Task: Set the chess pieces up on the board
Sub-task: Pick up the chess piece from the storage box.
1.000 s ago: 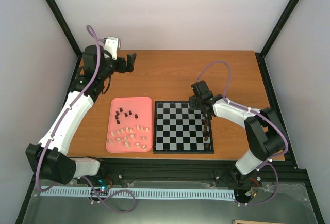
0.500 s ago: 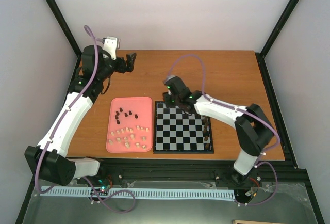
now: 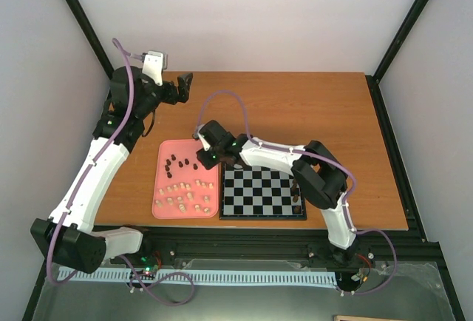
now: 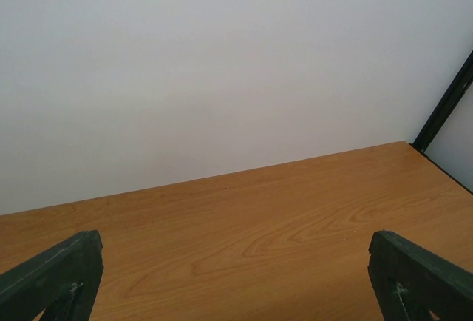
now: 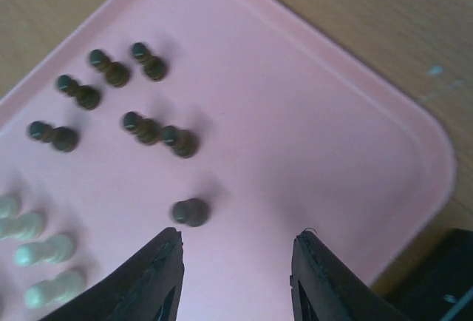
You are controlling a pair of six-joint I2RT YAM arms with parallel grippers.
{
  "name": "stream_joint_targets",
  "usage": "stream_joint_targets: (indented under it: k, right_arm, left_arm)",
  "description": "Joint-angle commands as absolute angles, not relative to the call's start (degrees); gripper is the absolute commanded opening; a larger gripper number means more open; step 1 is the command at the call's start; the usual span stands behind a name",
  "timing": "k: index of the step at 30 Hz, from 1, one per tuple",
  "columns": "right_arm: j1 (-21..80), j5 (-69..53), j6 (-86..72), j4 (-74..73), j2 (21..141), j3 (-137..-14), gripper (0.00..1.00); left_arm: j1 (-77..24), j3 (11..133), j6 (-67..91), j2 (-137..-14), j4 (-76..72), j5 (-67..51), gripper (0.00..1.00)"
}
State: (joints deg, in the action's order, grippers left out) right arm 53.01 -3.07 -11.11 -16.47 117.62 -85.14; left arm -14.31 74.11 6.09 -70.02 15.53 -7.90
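Right gripper (image 3: 209,160) hangs over the pink tray (image 3: 164,149), and left gripper (image 3: 185,84) sits at the table's (image 3: 295,99) far-left corner.

The board (image 3: 262,191) lies square to the table edges, just right of the tray, with open wood behind both. The right gripper's jaws stand parted with nothing between them. The left gripper's jaws are spread wide over bare wood. Dark pieces (image 5: 140,125) cluster in the tray's far half and look upright, heads up; the nearest is just ahead of the fingers (image 5: 166,262). Cream pieces (image 3: 185,195) are scattered nearer, and their lie cannot be told. A few dark ones line the board's right edge.
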Motion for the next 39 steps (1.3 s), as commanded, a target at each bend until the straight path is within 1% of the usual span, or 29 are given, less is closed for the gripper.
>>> stream_joint_targets:
  k: [1,7,12,15,26,29,32,37,39]
  right_arm:
    - [55.9,-4.69,-8.49,-18.71,118.5,-87.7,0.41]
    - [56.43,-6.99,-7.81,-20.44,122.23,-90.97,0.4]
    - [57.48,-5.84,-7.3,-23.06,125.78,-94.72,0.36]
    - [57.48,-5.0,-7.36,-23.44,126.42,-95.44,0.33]
    - [57.48,-4.56,-7.08,-23.78,128.23,-97.02,0.28]
    - [57.48,-4.74,-6.98,-24.54,129.14,-98.2,0.25]
    - [57.48,-4.39,-7.01,-24.82,129.17,-98.19,0.19]
    - [57.48,-3.43,-7.24,-24.75,128.14,-97.18,0.05]
    - [57.47,-2.85,-7.46,-23.92,127.26,-96.2,0.03]
  left_arm:
    - [-14.5,74.41,6.63,-69.7,14.07,-7.57,1.0]
    - [-14.46,74.19,6.68,-69.69,13.97,-7.89,1.0]
    - [-14.5,74.13,6.58,-69.59,13.97,-7.7,1.0]
    - [-14.5,74.09,6.67,-69.61,13.97,-7.71,1.0]
    - [-14.5,74.18,6.6,-69.96,13.97,-7.9,1.0]
    - [-14.5,74.14,6.51,-69.94,14.0,-7.62,1.0]
    - [-14.5,74.13,6.5,-69.87,14.06,-7.48,1.0]
    - [-14.5,74.17,6.5,-69.96,14.06,-7.5,1.0]
    - [-14.51,74.08,6.53,-70.03,14.06,-7.41,1.0]
